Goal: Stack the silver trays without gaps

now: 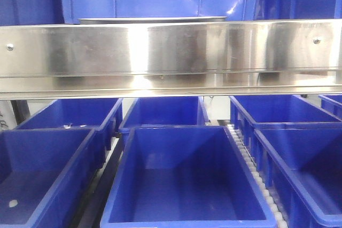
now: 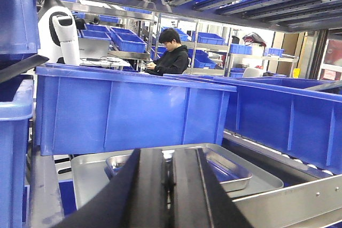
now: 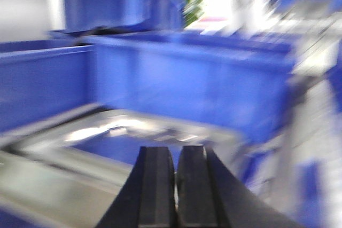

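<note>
— Grippers first?
— We find the left gripper (image 2: 170, 185) closed on nothing, fingers pressed together. The right gripper (image 3: 175, 185) is likewise closed and empty, though its view is blurred.

— And the trays?
— We see a small silver tray (image 2: 224, 169) nested inside a larger silver tray (image 2: 91, 177), just beyond the left gripper, before a blue bin (image 2: 128, 110). The front view shows one tray rim (image 1: 152, 20) above the steel rail (image 1: 171, 52).
</note>
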